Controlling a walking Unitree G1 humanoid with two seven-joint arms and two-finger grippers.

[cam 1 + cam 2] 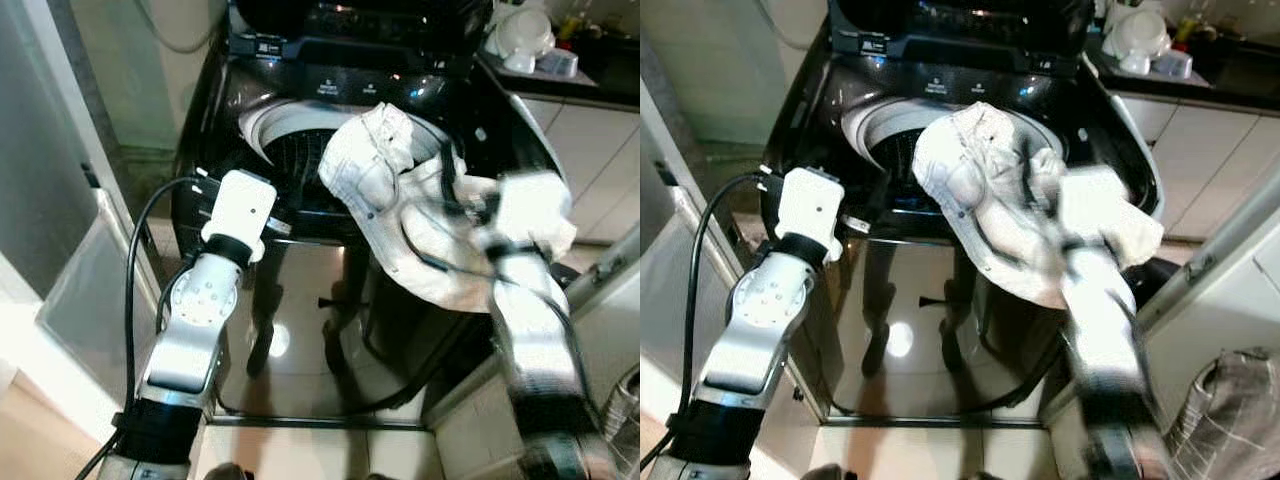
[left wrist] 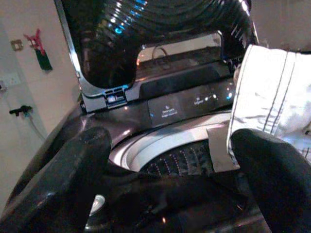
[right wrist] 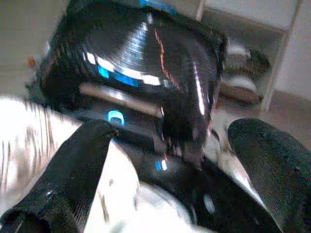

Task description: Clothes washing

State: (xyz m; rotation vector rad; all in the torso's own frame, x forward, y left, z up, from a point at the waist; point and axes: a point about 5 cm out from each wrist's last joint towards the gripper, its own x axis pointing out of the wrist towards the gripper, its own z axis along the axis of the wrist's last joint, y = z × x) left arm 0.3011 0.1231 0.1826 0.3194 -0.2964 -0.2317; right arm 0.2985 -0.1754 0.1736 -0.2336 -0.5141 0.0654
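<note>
The right gripper (image 1: 470, 215) is up over the front right of the open washing machine (image 1: 215, 130), a white garment (image 1: 385, 175) bunched over and around it; in the right wrist view its two black fingers (image 3: 82, 160) stand well apart with white cloth pressed along one of them, so whether they pinch the fabric cannot be told. The garment hangs half over the drum (image 1: 295, 150) – its upper folds above the white rim, its lower part draped down the machine's glossy front. The right arm is raised and blurred. The left gripper (image 2: 165, 189) sits at the machine's front left edge, fingers spread and holding nothing, pointed across the drum toward the control panel (image 2: 187, 104) and the raised lid (image 2: 160, 29). To the right a counter (image 1: 560, 75) with white dishes (image 1: 520, 40) stands close – to the left, a pale wall and open floor
</note>
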